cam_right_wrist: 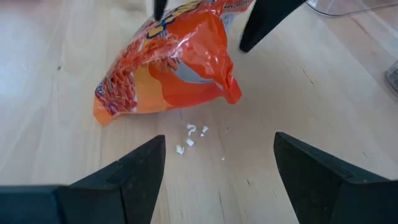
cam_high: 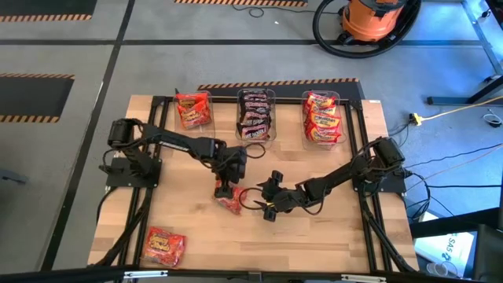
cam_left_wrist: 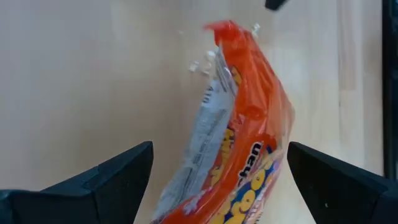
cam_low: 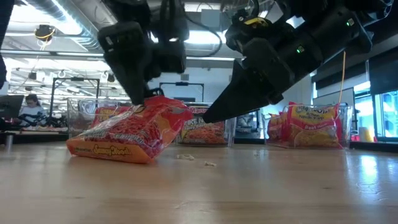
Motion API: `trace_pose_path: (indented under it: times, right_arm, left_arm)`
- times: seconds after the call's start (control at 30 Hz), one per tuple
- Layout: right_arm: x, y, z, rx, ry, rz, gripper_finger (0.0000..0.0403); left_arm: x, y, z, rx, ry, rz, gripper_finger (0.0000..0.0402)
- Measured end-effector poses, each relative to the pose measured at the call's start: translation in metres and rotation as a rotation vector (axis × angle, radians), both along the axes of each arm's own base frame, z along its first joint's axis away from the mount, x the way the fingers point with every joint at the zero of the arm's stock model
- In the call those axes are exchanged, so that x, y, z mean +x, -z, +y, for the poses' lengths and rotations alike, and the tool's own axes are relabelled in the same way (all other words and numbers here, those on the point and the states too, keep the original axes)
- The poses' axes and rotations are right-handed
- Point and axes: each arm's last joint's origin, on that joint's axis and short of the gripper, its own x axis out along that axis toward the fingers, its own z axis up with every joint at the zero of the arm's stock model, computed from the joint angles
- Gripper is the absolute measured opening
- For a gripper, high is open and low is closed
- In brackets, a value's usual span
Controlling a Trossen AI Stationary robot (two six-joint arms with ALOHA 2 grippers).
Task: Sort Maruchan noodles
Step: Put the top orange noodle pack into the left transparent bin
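I am looking at an orange noodle packet (cam_high: pixel 231 203) lying tilted on the table (cam_high: pixel 189 224) near its middle. My left end effector (cam_high: pixel 227 189) is hanging right over it, fingers spread wide on both sides. My right end effector (cam_high: pixel 269 206) is waiting just beside it, fingers apart, gripping nothing.

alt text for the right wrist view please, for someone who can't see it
An orange-red noodle packet lies tilted on the wooden table, one edge raised between the left gripper's open dark fingers. The right gripper, also open, points at it from just short, and a few small white crumbs lie between them.
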Motion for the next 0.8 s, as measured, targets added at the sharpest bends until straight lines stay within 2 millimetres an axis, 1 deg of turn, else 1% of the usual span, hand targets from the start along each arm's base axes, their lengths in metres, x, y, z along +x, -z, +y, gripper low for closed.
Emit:
trace_pose_path:
  times: [0.2, 0.27, 0.33, 0.47, 0.63, 0.7, 0.8]
  right_arm:
    - [0.000, 0.000, 0.000, 0.000, 0.001, -0.002, 0.0277]
    - [0.000, 0.000, 0.000, 0.000, 0.001, -0.002, 0.0277]
    - [0.000, 0.000, 0.000, 0.001, 0.001, -0.002, 0.0277]
    - [0.000, 0.000, 0.000, 0.002, 0.002, -0.002, 0.0277]
    - [0.000, 0.000, 0.000, 0.003, 0.002, -0.004, 0.0277]
    - [0.000, 0.000, 0.000, 0.003, 0.002, -0.004, 0.0277]
    - [0.000, 0.000, 0.000, 0.002, 0.001, -0.004, 0.0277]
  left_arm:
    - [0.006, 0.024, -0.006, -0.067, 0.051, 0.064, 0.0362]
    - [0.007, 0.030, -0.007, -0.084, 0.059, 0.083, 0.0354]
    - [0.007, 0.033, -0.010, -0.096, 0.071, 0.093, 0.0338]
    - [0.006, 0.034, -0.015, -0.097, 0.079, 0.102, 0.0290]
    - [0.006, 0.029, -0.017, -0.074, 0.044, 0.103, 0.0229]
    - [0.004, 0.025, -0.018, -0.038, 0.037, 0.094, 0.0215]
    - [0.002, 0.018, -0.021, -0.003, 0.026, 0.082, 0.0204]
